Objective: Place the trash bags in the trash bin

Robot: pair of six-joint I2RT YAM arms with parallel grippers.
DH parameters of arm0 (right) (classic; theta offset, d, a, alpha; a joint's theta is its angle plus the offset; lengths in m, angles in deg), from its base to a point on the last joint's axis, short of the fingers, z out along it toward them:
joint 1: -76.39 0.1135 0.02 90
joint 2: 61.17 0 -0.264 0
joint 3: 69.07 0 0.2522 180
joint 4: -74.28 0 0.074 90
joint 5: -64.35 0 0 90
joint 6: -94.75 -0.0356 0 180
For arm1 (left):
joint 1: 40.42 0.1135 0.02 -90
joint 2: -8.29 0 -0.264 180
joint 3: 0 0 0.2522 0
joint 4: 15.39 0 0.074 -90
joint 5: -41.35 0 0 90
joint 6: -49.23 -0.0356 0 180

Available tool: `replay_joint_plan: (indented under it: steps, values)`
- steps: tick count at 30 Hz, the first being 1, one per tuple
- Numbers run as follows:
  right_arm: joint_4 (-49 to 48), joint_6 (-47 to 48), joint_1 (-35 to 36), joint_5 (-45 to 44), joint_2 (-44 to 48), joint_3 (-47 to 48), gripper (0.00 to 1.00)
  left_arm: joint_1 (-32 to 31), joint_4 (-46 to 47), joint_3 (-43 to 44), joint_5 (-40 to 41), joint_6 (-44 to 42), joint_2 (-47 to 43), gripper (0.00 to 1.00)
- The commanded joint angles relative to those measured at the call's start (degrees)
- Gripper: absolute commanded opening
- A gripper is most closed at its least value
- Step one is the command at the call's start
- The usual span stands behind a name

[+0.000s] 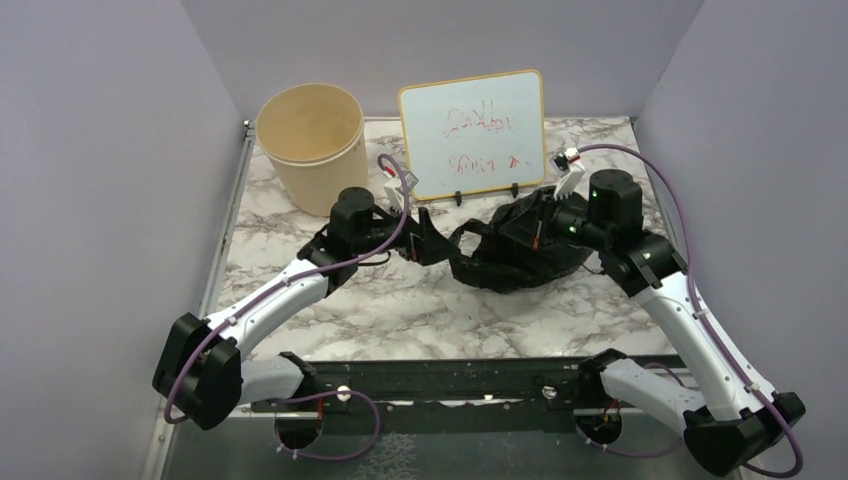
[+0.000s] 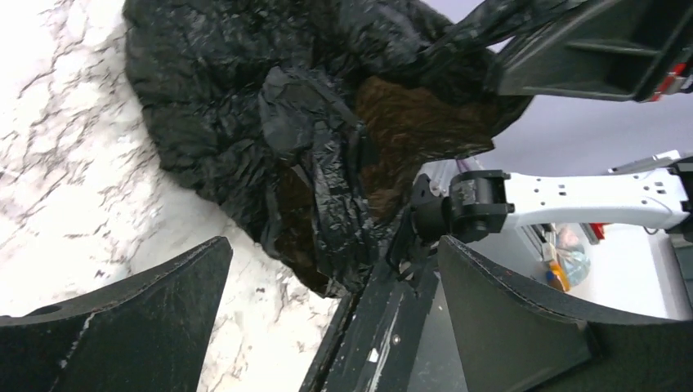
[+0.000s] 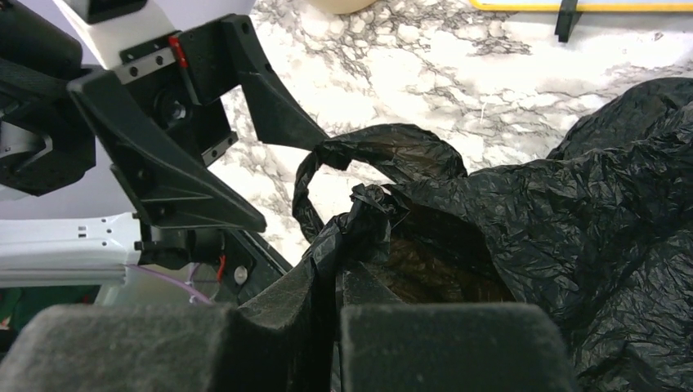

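A crumpled glossy black trash bag (image 1: 520, 258) lies on the marble table, right of centre. My right gripper (image 3: 339, 273) is shut on a pinched fold of the bag's rim, and the bag's mouth (image 3: 433, 253) gapes just beyond it. My left gripper (image 1: 426, 238) stands wide open at the bag's left end. One of its fingertips (image 3: 315, 139) sits against a loop of the bag (image 3: 384, 143), and nothing is between its jaws. In the left wrist view the bag (image 2: 270, 122) lies ahead of the open gripper (image 2: 335, 278). The cream trash bin (image 1: 310, 145) stands upright and open at the back left.
A whiteboard (image 1: 472, 135) with red writing stands on clips at the back centre, right of the bin. Purple walls close in the table's left, back and right sides. A black rail (image 1: 450, 385) runs along the near edge between the arm bases.
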Motion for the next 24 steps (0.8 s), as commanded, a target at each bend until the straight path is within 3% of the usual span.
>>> replay_joint_plan:
  steps: [1, 4, 7, 13, 16, 18, 20, 22, 24]
  values:
    - [1.44, -0.70, -0.08, 0.42, 0.26, -1.00, 0.09, 0.00, 7.79, 0.53, -4.97, 2.33, 0.40, 0.95]
    - [0.73, -1.23, -0.01, 1.00, 0.22, -1.63, 0.09, -0.07, 6.98, 1.44, -6.67, 2.39, 2.01, 0.83]
    - [0.20, -2.83, -0.07, 0.34, 0.12, -1.09, 0.09, -0.07, 0.65, 2.87, -6.10, -0.23, 3.05, 0.80]
    - [-3.52, -5.31, -0.03, 2.38, 0.24, -2.21, 0.10, -1.03, 8.23, 0.97, -5.15, 5.50, 4.40, 0.70]
    - [-2.20, -4.78, -0.04, 3.10, -0.17, -2.32, 0.11, -2.38, 10.47, 1.39, -2.05, 8.51, 5.47, 0.56]
    - [-0.78, -4.56, -0.06, 2.91, -0.26, -2.15, 0.11, -3.51, 12.41, 2.10, -3.16, 8.84, 6.62, 0.41]
    - [1.20, -3.63, -0.07, 3.15, -0.49, -1.00, 0.13, -4.17, 12.62, 3.01, -4.67, 8.39, 7.53, 0.31]
    - [3.42, -1.88, -0.08, 4.06, -1.01, 0.71, 0.17, -4.21, 12.63, 3.10, -4.67, 8.39, 7.23, 0.17]
    - [5.53, 0.07, -0.08, 4.69, -1.58, 2.45, 0.28, -4.19, 12.58, 2.98, -3.55, 8.05, 6.10, 0.08]
